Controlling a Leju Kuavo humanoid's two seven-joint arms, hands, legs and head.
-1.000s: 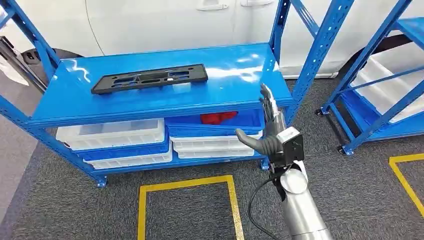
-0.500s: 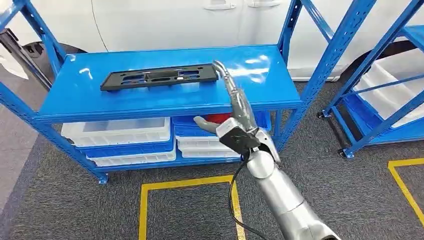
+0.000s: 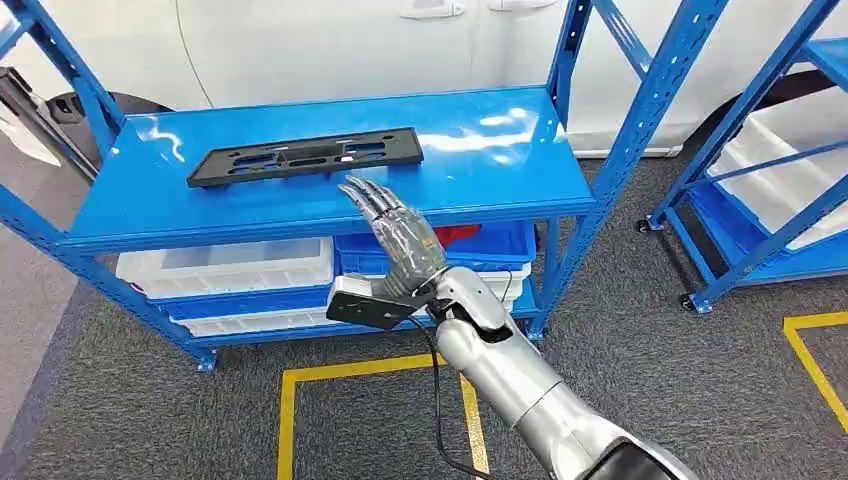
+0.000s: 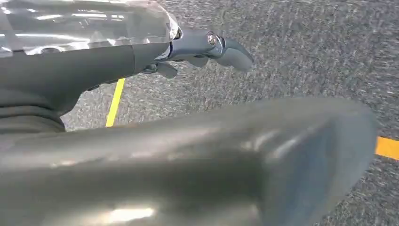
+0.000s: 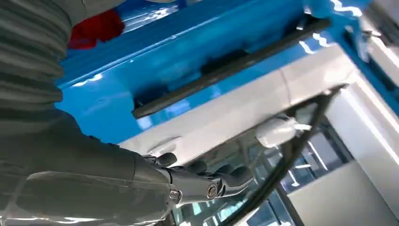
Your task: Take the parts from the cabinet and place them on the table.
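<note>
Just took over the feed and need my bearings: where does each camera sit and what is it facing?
Head view: high on the body, looking down at the blue shelf with the black part; right hand reaches in.
Left wrist view: behind the left hand, facing grey carpet.
Right wrist view: behind the right hand, facing the shelf.
Shared: head and right wrist views both show the black part.

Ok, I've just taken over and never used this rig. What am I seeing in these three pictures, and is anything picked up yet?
This is a humanoid robot with two silver arms. The wide picture looks down from its head: the right hand reaches, fingers apart, toward a flat black part lying on the blue shelf. It holds nothing yet. Below are white and blue bins. The other two pictures come from wrist cameras and are turned. The right wrist view shows the same part and shelf. The left wrist view shows the left hand over grey carpet, also holding nothing.
</note>
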